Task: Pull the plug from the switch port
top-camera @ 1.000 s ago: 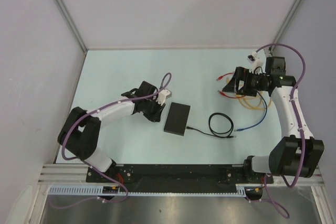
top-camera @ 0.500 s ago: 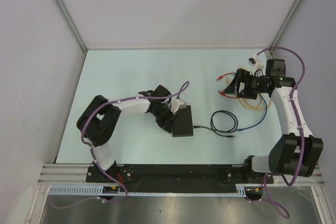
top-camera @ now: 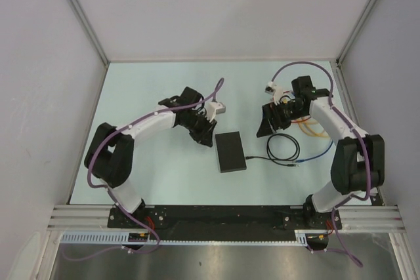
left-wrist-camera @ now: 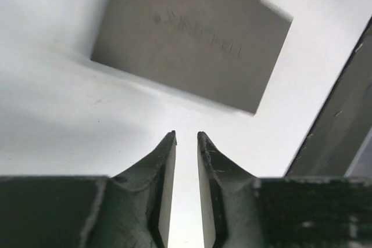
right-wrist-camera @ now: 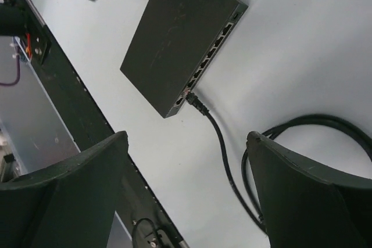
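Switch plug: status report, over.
Status: left gripper narrowly open, empty, just short of switch. Also right gripper wide open, empty, above black cable. Task: plug seated in switch port. Nothing between right gripper and plug.

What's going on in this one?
Two arms are working around a flat black switch. A black plug sits in a port near one end of its socket row. The right gripper faces that plug, wide open. The left gripper, jaws narrowly apart and empty, is just off the switch's other side. Nothing is gripped yet.
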